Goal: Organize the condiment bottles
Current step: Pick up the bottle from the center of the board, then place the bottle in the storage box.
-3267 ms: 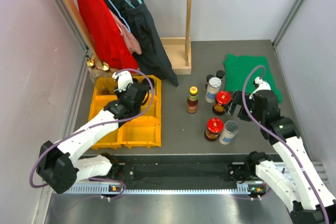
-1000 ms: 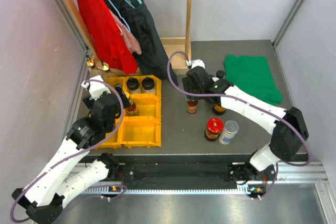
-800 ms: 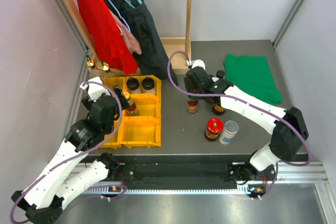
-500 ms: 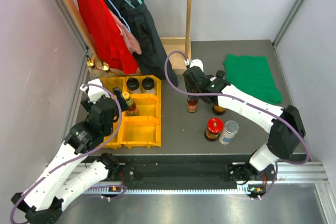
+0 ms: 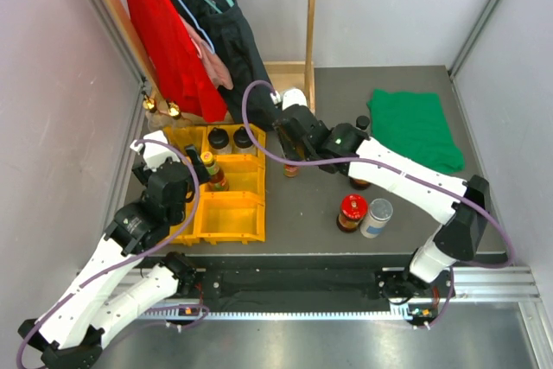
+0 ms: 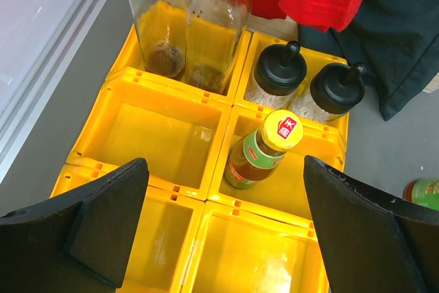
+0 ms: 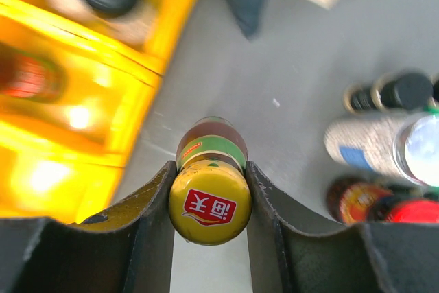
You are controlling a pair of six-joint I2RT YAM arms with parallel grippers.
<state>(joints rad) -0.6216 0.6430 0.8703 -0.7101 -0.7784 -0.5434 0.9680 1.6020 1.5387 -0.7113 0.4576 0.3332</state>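
Note:
My right gripper (image 7: 209, 186) is shut on the yellow cap of a dark sauce bottle (image 5: 291, 168), holding it upright just right of the yellow tray (image 5: 226, 226). Another yellow-capped bottle (image 6: 264, 149) stands in a middle compartment. Behind it in the tray are two black-capped jars (image 6: 280, 70) and two tall clear bottles (image 6: 216, 25). My left gripper (image 6: 225, 166) hangs open above the tray, nothing between its fingers. On the table to the right stand a red-lidded jar (image 5: 352, 211), a silver-lidded canister (image 5: 377, 216) and a second red-lidded jar (image 5: 359, 181), partly hidden by my arm.
A green cloth (image 5: 415, 127) lies at the back right. Red and dark garments (image 5: 216, 49) hang from a wooden rack (image 5: 298, 101) right behind the tray. Small black-capped bottles (image 7: 405, 90) stand near a white-labelled canister (image 7: 370, 145).
My right gripper closed on the sauce bottle and carried it left, from among the other bottles toward the tray's right edge. The left arm has risen and moved aside, its gripper opening.

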